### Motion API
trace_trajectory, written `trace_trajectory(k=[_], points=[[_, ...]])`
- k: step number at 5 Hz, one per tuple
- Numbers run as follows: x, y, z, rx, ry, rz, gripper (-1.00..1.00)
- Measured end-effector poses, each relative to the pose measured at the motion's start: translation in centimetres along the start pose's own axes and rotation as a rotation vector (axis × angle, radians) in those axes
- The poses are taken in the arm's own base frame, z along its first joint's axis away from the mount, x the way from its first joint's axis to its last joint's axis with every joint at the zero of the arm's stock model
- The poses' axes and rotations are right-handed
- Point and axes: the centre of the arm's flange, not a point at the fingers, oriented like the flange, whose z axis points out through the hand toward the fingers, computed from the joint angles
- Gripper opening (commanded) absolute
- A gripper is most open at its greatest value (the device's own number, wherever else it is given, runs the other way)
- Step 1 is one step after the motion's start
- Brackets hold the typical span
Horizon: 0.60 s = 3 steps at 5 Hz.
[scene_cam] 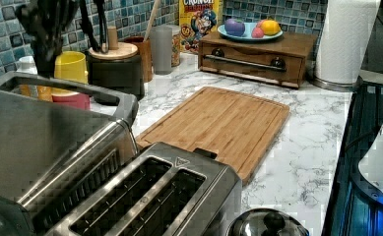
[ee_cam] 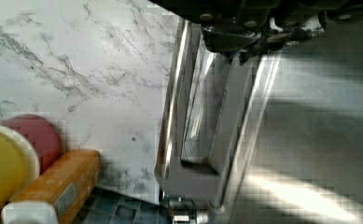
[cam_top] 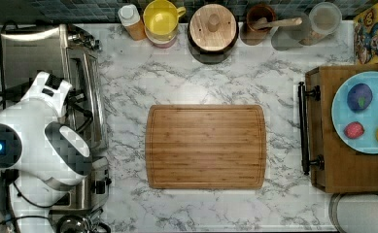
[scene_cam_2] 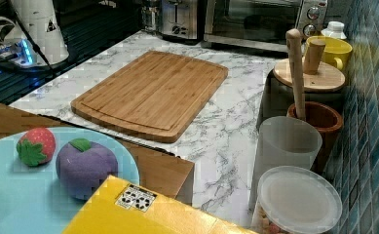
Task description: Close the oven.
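The steel oven (cam_top: 31, 53) stands at the top view's left edge, its bar handle (cam_top: 97, 92) facing the counter. In the right view the oven's (scene_cam_2: 255, 19) glass door stands upright against its front. Whether a slit remains, I cannot tell. My white arm (cam_top: 36, 131) reaches over the oven's top. The dark gripper (scene_cam: 45, 51) hangs just above the handle (scene_cam: 61, 84) in the left view. The wrist view looks down past the gripper (ee_cam: 247, 44) onto the handle (ee_cam: 173, 93) and the oven's top (ee_cam: 319, 140).
A two-slot toaster (cam_top: 82, 191) sits beside the oven, a kettle lid (scene_cam: 268, 223) in front of it. A bamboo cutting board (cam_top: 206, 145) lies mid-counter. A yellow cup (cam_top: 161, 19), an orange bottle (cam_top: 132, 20) and jars line the back wall. A wooden box (cam_top: 344, 165) carries a plate of toy fruit.
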Motion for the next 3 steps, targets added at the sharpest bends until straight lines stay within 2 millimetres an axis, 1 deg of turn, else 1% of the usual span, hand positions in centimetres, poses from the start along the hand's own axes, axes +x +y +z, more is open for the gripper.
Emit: trace_trajectory(k=[1,2,3], points=[[0.6,-0.2,-3.5,-0.048,-0.099,-0.013,-1.0],[2.1,-1.3,-4.9,-0.118,-0.192,-0.05,-1.0],[3.6,-2.5,-4.5,-0.11,-0.179,-0.067,-1.0]])
